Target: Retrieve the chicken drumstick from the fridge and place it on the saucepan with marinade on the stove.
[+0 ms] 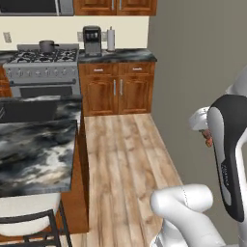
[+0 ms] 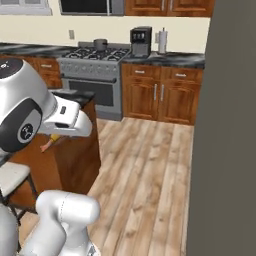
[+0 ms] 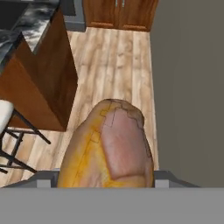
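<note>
The orange-brown chicken drumstick (image 3: 109, 148) looms large in the hand view, and my gripper (image 3: 107, 176) is shut on it above the wooden floor. From the base views only a small piece of the drumstick (image 1: 208, 140) (image 2: 49, 143) shows beside my hand. The dark grey saucepan (image 1: 47, 46) (image 2: 100, 44) stands on a back burner of the stove (image 1: 43, 65) (image 2: 92, 62), far ahead across the room. Its inside, and any marinade, is too small to make out. A plain grey wall (image 1: 193, 62) (image 2: 227, 130) (image 3: 188, 87) stands close on my right.
A kitchen island with a dark marble top (image 1: 34, 144) (image 3: 39, 17) and a white stool (image 1: 24, 212) are on the left. Wooden cabinets (image 1: 116, 91), a coffee machine (image 1: 91, 39) and a paper towel roll (image 1: 111, 38) sit right of the stove. Open wooden floor (image 1: 125, 154) leads there.
</note>
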### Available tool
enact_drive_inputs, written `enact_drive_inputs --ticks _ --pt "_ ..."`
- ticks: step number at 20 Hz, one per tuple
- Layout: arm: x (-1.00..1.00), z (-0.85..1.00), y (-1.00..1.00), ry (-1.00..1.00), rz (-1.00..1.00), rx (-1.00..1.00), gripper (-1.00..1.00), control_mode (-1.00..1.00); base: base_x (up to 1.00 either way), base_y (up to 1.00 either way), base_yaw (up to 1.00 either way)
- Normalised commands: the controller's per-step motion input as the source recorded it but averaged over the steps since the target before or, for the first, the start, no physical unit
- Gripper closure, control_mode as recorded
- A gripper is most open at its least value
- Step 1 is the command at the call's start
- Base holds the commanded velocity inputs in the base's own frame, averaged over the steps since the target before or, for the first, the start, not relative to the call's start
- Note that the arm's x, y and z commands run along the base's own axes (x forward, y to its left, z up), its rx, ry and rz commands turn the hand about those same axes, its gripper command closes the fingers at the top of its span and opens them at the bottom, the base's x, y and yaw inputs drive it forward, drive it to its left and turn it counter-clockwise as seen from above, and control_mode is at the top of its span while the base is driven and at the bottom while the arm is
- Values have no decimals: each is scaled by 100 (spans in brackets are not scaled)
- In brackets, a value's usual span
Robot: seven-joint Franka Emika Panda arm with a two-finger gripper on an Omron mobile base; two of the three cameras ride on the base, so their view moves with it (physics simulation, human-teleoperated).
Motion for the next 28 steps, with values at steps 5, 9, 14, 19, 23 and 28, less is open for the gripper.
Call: enact_drive_inputs --ticks 5,9,14,19,23,28 --pt "0 0 0 0 0 0 100 100 77 -32 -13" --pt "0 0 0 0 0 0 100 100 100 10 0" --pt "0 0 0 0 0 0 100 100 100 1 0" --pt "0 0 0 0 0 0 100 100 100 1 0" --pt "0 0 0 0 0 0 100 100 100 10 0" --pt "0 0 0 0 0 0 100 100 100 13 0"
